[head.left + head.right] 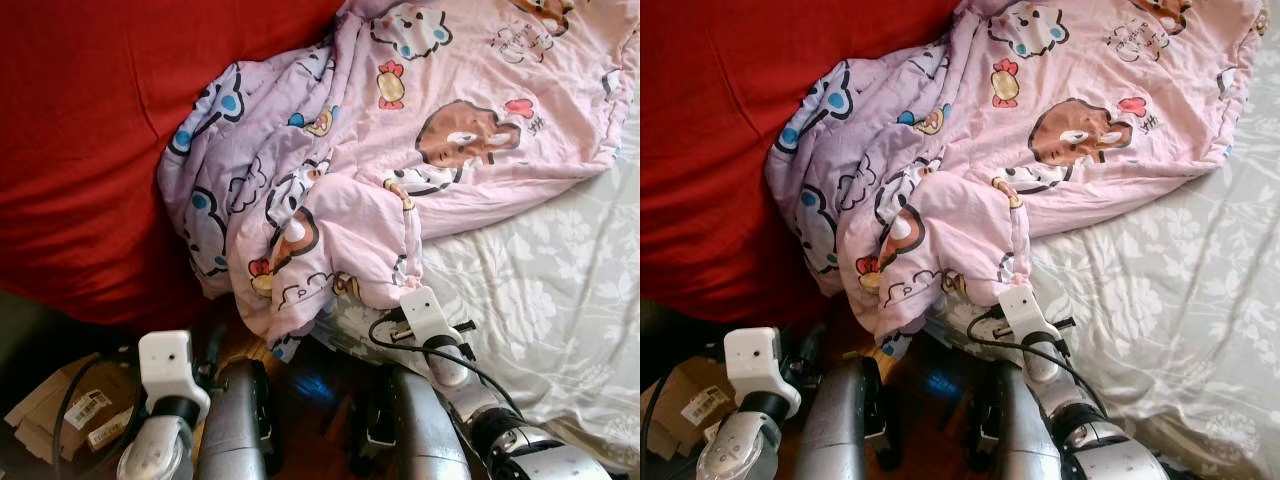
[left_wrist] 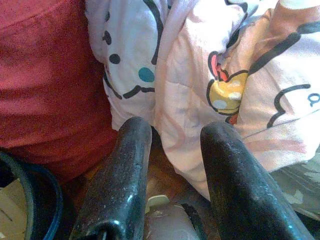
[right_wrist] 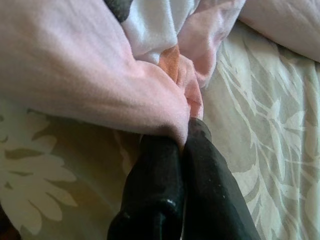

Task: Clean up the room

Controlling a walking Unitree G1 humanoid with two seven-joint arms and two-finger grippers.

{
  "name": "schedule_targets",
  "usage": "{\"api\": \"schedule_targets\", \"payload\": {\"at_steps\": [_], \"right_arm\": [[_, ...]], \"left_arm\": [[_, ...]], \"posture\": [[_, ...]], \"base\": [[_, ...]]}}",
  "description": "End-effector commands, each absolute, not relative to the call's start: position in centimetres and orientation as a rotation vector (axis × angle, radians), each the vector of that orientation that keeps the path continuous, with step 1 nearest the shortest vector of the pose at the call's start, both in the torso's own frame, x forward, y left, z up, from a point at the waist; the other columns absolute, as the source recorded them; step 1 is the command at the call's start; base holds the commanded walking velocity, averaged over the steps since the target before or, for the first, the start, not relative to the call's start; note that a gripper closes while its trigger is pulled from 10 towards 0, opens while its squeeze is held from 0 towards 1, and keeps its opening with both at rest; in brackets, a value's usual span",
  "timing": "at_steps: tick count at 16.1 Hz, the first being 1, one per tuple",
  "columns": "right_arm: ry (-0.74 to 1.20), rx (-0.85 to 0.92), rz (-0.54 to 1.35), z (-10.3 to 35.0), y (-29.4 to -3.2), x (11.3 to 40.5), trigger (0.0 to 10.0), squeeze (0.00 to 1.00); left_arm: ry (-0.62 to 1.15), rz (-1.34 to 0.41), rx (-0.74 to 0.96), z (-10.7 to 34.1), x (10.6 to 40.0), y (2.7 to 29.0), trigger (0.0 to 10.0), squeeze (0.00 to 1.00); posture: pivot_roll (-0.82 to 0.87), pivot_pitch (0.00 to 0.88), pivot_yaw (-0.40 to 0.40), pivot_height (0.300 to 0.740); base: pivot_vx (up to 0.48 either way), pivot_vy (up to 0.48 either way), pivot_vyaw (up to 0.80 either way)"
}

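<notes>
**Right claw pinching the pink blanket at the bed's edge**

Your right gripper (image 3: 186,131) is clenched on a fold of the pink cartoon-print blanket (image 1: 430,130), its two black fingers (image 3: 155,185) pressed together with cloth caught at their tips. The blanket lies bunched across the floral bedsheet (image 1: 560,290), with its lower corner hanging over the mattress edge beside a red cover (image 1: 90,150). Your left gripper (image 2: 175,145) is released: its fingers (image 2: 122,175) stand apart just below the blanket's hanging corner, not touching it. Down at your left you can see cardboard boxes (image 1: 70,410) on the floor.
</notes>
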State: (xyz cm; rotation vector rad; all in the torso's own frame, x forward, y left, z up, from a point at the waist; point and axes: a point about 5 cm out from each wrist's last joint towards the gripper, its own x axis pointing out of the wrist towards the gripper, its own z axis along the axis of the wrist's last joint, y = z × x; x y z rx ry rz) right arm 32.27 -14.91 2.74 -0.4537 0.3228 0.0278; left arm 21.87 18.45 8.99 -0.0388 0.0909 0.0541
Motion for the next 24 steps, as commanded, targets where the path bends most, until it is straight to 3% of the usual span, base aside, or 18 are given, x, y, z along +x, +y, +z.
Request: {"api": "schedule_targets", "payload": {"at_steps": [1,6,7,10,14,21,24], "right_arm": [[0.374,-0.404,0.012,1.8,-15.1,31.5,0.0,0.0],[0.347,-0.218,0.013,1.7,-14.3,31.2,0.0,0.0],[0.329,-0.194,0.031,1.8,-14.1,31.2,10.0,0.0],[0.246,-0.008,0.055,2.5,-14.4,31.1,10.0,0.0],[0.257,0.025,0.029,2.5,-14.7,31.2,10.0,0.0],[0.252,0.038,0.056,2.6,-14.0,31.4,10.0,0.0],[0.253,0.039,0.064,2.5,-13.8,31.2,10.0,0.0]], "left_arm": [[0.132,0.079,-0.033,7.8,21.6,19.1,10.0,0.0],[0.153,0.087,-0.031,6.1,23.9,19.4,10.0,0.0],[0.149,0.086,-0.03,6.0,24.6,19.5,10.0,0.0],[0.135,0.072,-0.03,5.9,27.6,19.2,10.0,0.0],[0.141,0.058,-0.02,5.5,29.0,18.7,10.0,0.0],[0.194,0.075,-0.011,3.6,29.0,20.1,10.0,0.0],[0.301,0.071,-0.005,1.4,28.4,20.3,10.0,0.0]], "posture": [[0.14,0.343,-0.052,0.614],[0.09,0.231,-0.064,0.614],[0.08,0.202,-0.065,0.614],[0.04,0.115,-0.07,0.614],[0.02,0.075,-0.069,0.659],[0.03,0.048,-0.065,0.74],[0.02,0.041,-0.063,0.74]], "base": [[0.0,0.0,0.0],[0.0,0.0,0.0],[0.0,0.0,0.0],[0.0,0.0,0.0],[0.0,0.0,0.0],[0.0,0.0,0.0],[0.0,0.0,0.0]]}}
